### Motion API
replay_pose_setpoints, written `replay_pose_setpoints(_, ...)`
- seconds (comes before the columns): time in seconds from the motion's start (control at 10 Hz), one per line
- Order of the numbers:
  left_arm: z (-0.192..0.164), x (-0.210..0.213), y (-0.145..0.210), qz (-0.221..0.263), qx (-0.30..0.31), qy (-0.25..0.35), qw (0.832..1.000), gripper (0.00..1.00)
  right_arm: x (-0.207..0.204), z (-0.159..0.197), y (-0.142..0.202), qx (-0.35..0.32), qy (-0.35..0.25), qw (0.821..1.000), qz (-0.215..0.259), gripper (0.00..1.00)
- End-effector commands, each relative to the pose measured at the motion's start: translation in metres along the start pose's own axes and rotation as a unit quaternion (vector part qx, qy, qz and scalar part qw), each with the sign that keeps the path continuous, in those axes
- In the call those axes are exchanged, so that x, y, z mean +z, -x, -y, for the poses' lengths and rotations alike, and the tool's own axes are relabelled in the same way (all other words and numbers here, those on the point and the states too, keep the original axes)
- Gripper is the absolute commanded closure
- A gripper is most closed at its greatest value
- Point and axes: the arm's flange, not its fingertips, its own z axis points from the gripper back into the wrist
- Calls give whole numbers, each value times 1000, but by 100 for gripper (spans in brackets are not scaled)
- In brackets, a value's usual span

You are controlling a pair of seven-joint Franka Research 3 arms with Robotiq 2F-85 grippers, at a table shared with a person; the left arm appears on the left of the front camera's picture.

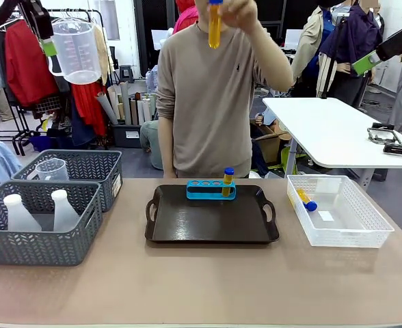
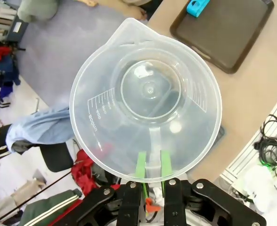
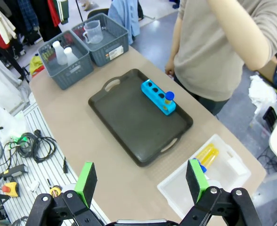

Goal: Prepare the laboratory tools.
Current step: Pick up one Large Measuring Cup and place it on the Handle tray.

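Left tool (image 2: 153, 163) clamps one beaker (image 2: 145, 99); right tool (image 3: 141, 181) gapes; rack (image 1: 204, 190) holds one tube (image 1: 228, 182).

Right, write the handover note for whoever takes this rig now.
Left hand: shut on the handle of the beaker, held high.
Right hand: open, empty, raised.
Person's hand: holds one test tube up.
Done: one tube stands in the blue rack on the tray.
Left: tubes in the white basket, plus two flasks and a second beaker in the grey baskets, likely bound for the tray.
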Motion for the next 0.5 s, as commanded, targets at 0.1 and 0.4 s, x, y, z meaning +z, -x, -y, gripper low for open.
replay_pose_setpoints(0.1, 0, 0, 2, -1, 1, -1, 1000, 100, 0, -1, 0, 3, -6, 1000, 5, 0)
replay_pose_setpoints(0.4, 10, 8, 0, 10, -71, 12, 997, 100, 0, -1, 0, 3, -6, 1000, 5, 0)
